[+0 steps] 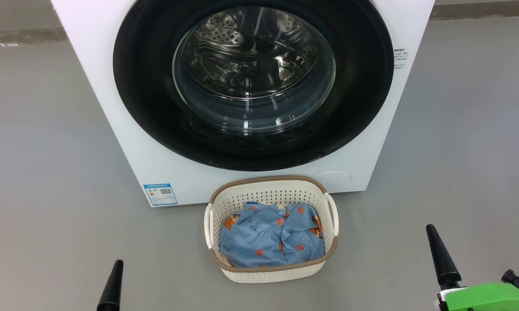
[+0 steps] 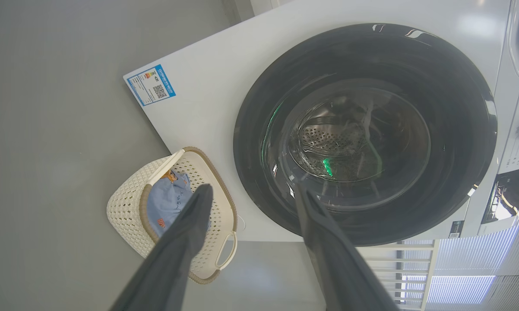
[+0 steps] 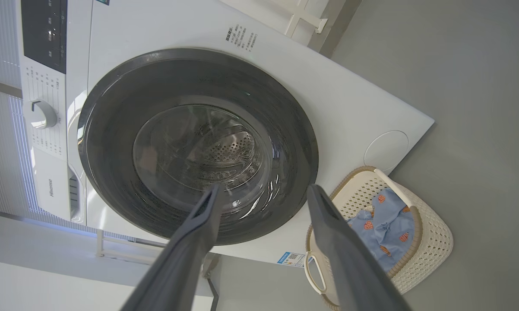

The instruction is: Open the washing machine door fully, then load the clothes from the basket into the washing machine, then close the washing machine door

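Head view shows us the large round door with its wide glossy black rim and bulging clear glass window (image 1: 253,82) shut flat against the big white boxy front-loading washing machine (image 1: 156,172), ahead of and above both tools. The left tool (image 2: 253,188) and the right tool (image 3: 264,188) both stand with their two long dark fingers spread wide apart, and neither has hold of anything. The small rectangular cream plastic basket with perforated sides and a brown woven-look rim (image 1: 268,178) sits on the grey floor (image 1: 48,172) between the two tools and a little beyond them, just beside the machine's foot and under the door's lowest arc. The light blue garments printed with small orange-red figures (image 1: 268,237) lie bunched inside it.

We judge that the task stands at its first step: opening the door. No handle or hinge is plain to us, so we cannot tell which side swings free; we settle that first. Then we bring one tool to the free edge, hook a finger behind the rim rather than pinch the glossy face, which looks slippery, and pull along the door's own arc, not straight back. We keep the other tool low and out of the sweep, and we carry the swing to its stop, so the mouth lies clear for loading.
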You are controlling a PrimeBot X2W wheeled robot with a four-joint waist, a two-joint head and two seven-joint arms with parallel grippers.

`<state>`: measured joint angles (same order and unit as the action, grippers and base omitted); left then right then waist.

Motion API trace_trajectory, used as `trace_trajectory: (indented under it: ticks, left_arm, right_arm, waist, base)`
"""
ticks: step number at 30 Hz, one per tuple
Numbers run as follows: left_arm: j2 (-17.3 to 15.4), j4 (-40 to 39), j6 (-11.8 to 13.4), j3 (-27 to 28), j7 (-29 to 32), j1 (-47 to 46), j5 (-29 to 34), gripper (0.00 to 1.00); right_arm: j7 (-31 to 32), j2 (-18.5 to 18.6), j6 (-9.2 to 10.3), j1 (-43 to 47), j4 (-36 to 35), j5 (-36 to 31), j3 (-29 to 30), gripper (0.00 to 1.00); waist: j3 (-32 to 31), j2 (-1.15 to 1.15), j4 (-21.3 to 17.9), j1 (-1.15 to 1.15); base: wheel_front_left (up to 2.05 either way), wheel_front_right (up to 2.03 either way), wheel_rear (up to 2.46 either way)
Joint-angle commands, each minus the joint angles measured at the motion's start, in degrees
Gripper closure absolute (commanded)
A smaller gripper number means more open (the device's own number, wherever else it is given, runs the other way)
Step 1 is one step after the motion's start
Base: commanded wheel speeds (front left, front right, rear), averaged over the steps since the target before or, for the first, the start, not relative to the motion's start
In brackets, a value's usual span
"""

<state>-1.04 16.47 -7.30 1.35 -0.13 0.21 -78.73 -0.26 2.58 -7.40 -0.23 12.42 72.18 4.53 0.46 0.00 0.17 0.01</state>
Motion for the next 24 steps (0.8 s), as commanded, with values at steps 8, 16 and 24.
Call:
trace_trajectory:
  ticks: [8, 16, 24]
  left_arm:
    - [-1.57, -2.73, -0.07, 0.37, -1.92, -1.36, 7.9, 0.0]
    - [-2.56, -3.76, -0.09, -0.37, -3.29, -1.28, 15.14, 0.0]
    - [-3.66, -4.12, -0.1, -0.79, -4.65, -1.24, 22.71, 0.0]
  right_arm:
    - [-2.04, 2.38, -0.04, -1.56, -3.13, -9.68, -2.3, 0.0]
    - [-3.38, 3.39, -0.04, -1.63, -4.31, -16.68, -3.78, 0.0]
    - [-4.72, 4.33, -0.05, -1.71, -4.94, -23.53, -4.66, 0.0]
  waist:
    - [0.06, 0.0, -0.02, -0.01]
    - [0.1, 0.0, -0.05, -0.01]
    - [0.16, 0.0, 0.0, -0.01]
  base:
    - [0.0, 0.0, 0.0]
    - [0.0, 0.0, 0.0]
    - [0.0, 0.0, 0.0]
